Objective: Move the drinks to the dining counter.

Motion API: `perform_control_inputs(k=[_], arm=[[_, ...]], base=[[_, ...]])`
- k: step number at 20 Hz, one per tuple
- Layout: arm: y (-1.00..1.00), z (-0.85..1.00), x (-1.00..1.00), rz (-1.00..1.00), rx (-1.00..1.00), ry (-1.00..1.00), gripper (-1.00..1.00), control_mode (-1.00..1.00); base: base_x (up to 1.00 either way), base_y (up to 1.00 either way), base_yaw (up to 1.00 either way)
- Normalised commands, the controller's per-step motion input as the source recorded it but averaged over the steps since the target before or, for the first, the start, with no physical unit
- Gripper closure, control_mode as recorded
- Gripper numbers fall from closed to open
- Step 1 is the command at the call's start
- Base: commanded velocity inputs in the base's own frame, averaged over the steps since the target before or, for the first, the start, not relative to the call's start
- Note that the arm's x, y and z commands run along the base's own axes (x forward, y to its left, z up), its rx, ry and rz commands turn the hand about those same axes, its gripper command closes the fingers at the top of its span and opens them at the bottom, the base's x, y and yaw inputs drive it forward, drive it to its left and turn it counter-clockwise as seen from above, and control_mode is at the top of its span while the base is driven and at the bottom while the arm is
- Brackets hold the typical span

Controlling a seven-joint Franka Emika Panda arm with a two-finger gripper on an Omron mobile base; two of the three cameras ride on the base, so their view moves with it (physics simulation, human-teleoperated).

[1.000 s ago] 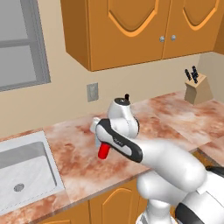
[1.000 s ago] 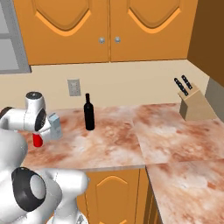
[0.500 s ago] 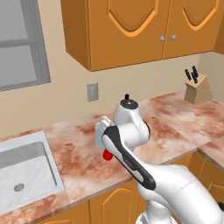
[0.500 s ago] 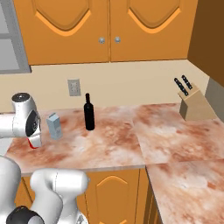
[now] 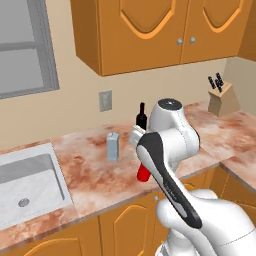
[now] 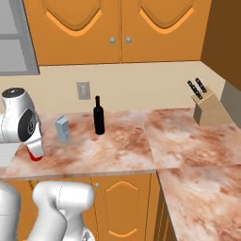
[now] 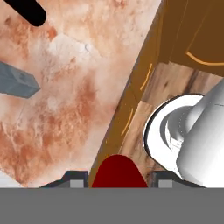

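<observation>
My gripper [image 7: 117, 178] is shut on the short red can [image 7: 117, 171], which pokes up between the two dark fingertips [image 7: 77, 179]. The can [image 5: 144, 173] hangs below the white arm, at the front edge of the sink counter [image 5: 90, 172]; from the right it shows as a red can [image 6: 35, 154] under the wrist. A grey-blue carton [image 5: 113, 146] [image 6: 62, 129] [image 7: 17, 81] stands upright on that counter. The black bottle [image 5: 142, 116] [image 6: 99, 116] [image 7: 30, 11] stands farther back, near the wall. The dining counter is out of view.
A sink [image 5: 25, 182] is set into the counter's left end. A knife block [image 5: 222, 97] [image 6: 209, 109] stands in the right corner. Wall cabinets [image 5: 150, 30] hang overhead. Below the hand are orange cabinet fronts [image 7: 144, 87] and wood floor [image 7: 175, 83].
The arm has swung around and carried the red can away from the carton toward the counter's front edge. The carton, earlier hidden behind the arm, now shows. Carton and bottle have not moved.
</observation>
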Motion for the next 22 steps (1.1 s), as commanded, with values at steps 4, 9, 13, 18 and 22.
perform_control_inputs(k=[4, 9, 13, 18, 22], arm=[[0.00, 0.00, 0.00, 0.00, 0.00, 0.00, 1.00, 1.00], [0.00, 0.00, 0.00, 0.00, 0.00, 0.00, 1.00, 1.00], [0.00, 0.00, 0.00, 0.00, 0.00, 0.00, 1.00, 1.00], [0.00, 0.00, 0.00, 0.00, 0.00, 0.00, 1.00, 1.00], [0.00, 0.00, 0.00, 0.00, 0.00, 0.00, 1.00, 1.00]], base=[[-0.94, 0.81, 0.49], [-0.62, 0.98, 0.53], [0.00, 0.28, 1.00], [0.00, 0.07, 1.00], [0.00, 0.07, 1.00]])
